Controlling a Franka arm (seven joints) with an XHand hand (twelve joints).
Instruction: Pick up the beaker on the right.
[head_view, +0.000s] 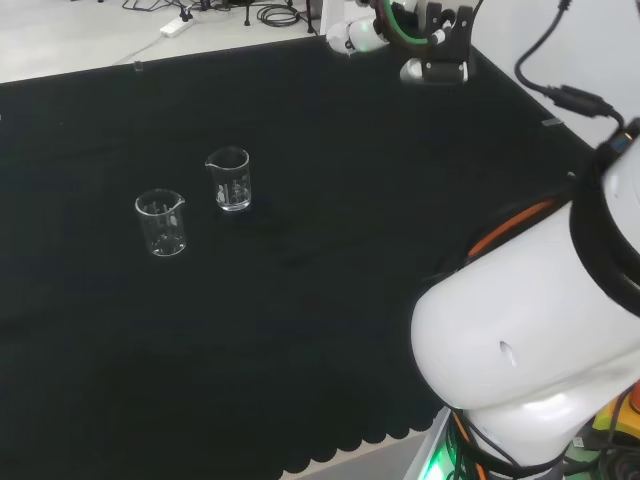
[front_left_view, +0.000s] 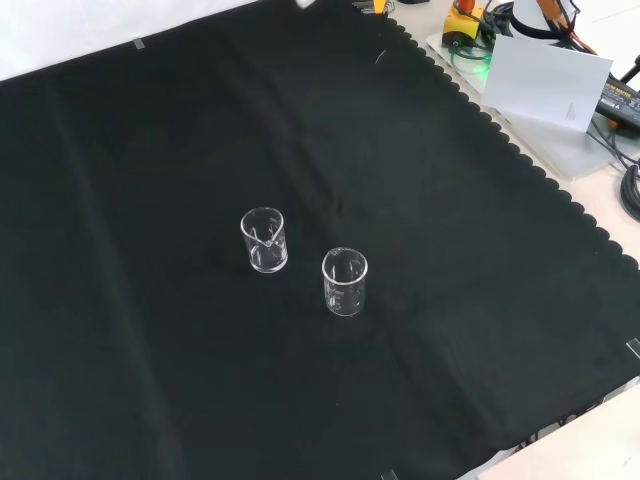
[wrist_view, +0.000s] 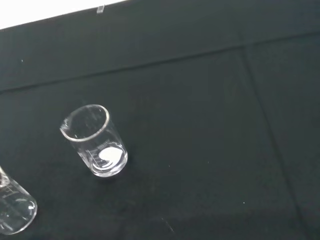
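Two clear beakers stand upright and a little apart on the counter (head_view: 330, 330), with room to reach around each. The right beaker (head_view: 229, 179) in the head view is the target. I cannot tell the hand's state.

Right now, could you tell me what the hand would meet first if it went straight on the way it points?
Probably bare black cloth, judging by the wrist view; a clear beaker stands off that line. Depth is unclear.
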